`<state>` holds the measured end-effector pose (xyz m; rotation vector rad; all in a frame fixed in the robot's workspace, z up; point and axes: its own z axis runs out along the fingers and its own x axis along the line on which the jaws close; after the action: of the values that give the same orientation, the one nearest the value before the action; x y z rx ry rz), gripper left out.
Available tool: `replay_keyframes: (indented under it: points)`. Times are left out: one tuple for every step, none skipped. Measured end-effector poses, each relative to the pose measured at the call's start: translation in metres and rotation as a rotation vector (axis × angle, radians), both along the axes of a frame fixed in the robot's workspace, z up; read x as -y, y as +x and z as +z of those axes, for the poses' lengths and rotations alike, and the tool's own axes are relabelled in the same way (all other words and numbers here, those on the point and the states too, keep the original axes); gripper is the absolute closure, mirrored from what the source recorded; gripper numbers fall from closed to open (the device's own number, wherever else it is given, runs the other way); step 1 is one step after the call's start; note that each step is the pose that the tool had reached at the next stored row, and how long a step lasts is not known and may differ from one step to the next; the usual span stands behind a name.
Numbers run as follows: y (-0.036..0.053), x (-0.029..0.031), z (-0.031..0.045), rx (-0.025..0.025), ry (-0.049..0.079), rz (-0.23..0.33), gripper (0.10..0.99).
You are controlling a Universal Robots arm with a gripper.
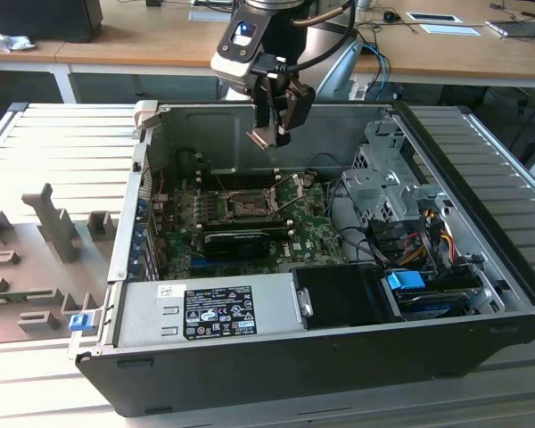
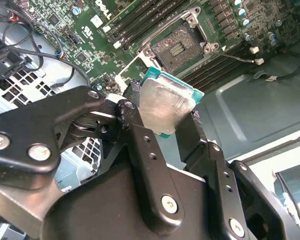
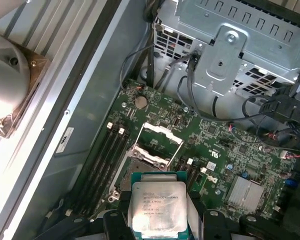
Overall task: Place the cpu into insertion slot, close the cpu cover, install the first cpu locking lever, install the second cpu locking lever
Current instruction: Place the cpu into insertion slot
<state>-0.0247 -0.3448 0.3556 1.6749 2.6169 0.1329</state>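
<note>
My gripper hangs above the open computer case, shut on the cpu. In both wrist views the cpu is a flat silver-topped square with a teal edge, clamped between my black fingers. The insertion slot lies on the green motherboard below and ahead of the chip, bare and dark inside its metal rim. The cpu cover stands swung up at the slot's right side. The chip is well above the slot and touches nothing but my fingers.
A grey power supply fills the case's near side. A metal drive cage with cable bundles stands at the exterior view's right. A long black card lies just in front of the slot. Memory slots flank it.
</note>
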Motion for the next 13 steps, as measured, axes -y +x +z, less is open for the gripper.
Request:
replay_keyframes:
  points:
    - [0.0, 0.0, 0.0, 0.0, 0.0, -0.008, 0.561]
    - [0.0, 0.0, -0.0001, 0.0, 0.0, -0.016, 0.561]
    - [0.0, 0.0, -0.0002, 0.0, 0.0, -0.022, 0.561]
    - [0.0, 0.0, -0.0002, 0.0, 0.0, -0.026, 0.561]
    - [0.0, 0.0, -0.0002, 0.0, 0.0, -0.029, 0.561]
    - [0.0, 0.0, -0.0002, 0.0, 0.0, -0.033, 0.561]
    - [0.0, 0.0, -0.0002, 0.0, 0.0, -0.039, 0.561]
    - [0.0, 0.0, -0.0002, 0.0, 0.0, -0.046, 0.561]
    - [0.0, 0.0, -0.0002, 0.0, 0.0, -0.05, 0.561]
    - [0.0, 0.0, -0.0002, 0.0, 0.0, -0.054, 0.561]
    - [0.0, 0.0, -0.0003, 0.0, 0.0, -0.058, 0.561]
    - [0.0, 0.0, -0.0003, 0.0, 0.0, -0.062, 0.561]
    - [0.0, 0.0, -0.0003, 0.0, 0.0, -0.069, 0.561]
